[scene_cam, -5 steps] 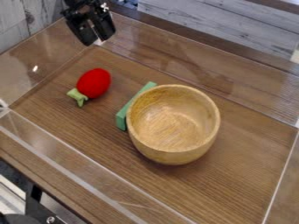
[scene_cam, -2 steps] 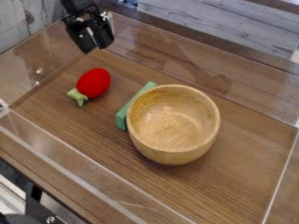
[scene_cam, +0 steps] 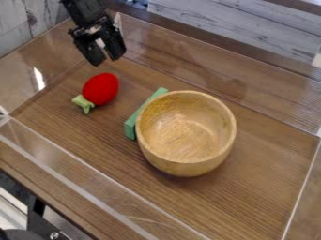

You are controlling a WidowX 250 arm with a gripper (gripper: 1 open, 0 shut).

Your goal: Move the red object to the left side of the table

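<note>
The red object (scene_cam: pixel 99 88), a small round toy fruit with a green leafy stub at its lower left, lies on the dark wood-grain table (scene_cam: pixel 238 75) left of centre. My black gripper (scene_cam: pixel 100 50) hangs above and behind it, fingers pointing down and spread apart, open with nothing between them. A gap separates the fingertips from the fruit.
A light wooden bowl (scene_cam: pixel 186 132) stands right of the fruit, beside and partly hiding a flat green block (scene_cam: pixel 141 114). Low clear acrylic walls (scene_cam: pixel 38 80) border the tabletop on all sides. A pale plank wall runs behind.
The gripper has come down and slightly right, closer to the red fruit, and has rolled a little. The fruit, bowl and block have not moved.
</note>
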